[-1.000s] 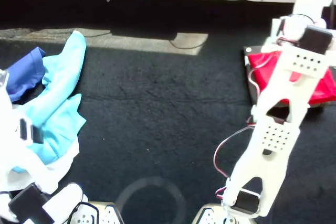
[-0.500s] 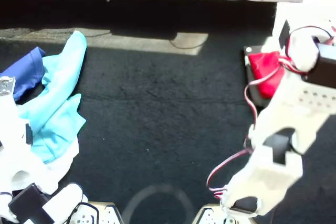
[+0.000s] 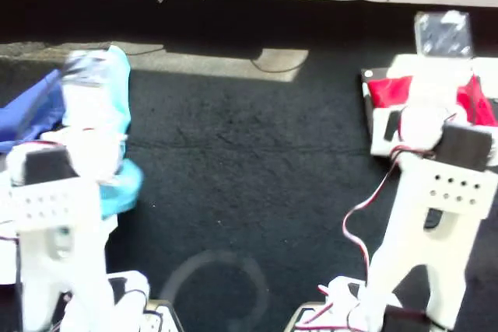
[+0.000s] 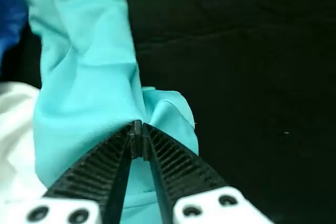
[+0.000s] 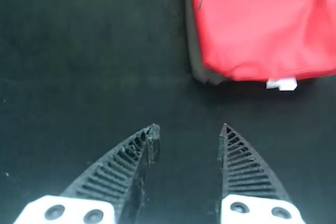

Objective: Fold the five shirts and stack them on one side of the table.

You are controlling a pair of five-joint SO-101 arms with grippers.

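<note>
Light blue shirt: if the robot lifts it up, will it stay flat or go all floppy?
Probably floppy: the light blue shirt is creased and bunched where the left gripper pinches it, so it would likely sag. It looks thin, so probably light. It rests against a white shirt, which might get tugged along.

Left claw (image 4: 138, 137) pinched, right claw (image 5: 189, 134) parted.
</note>
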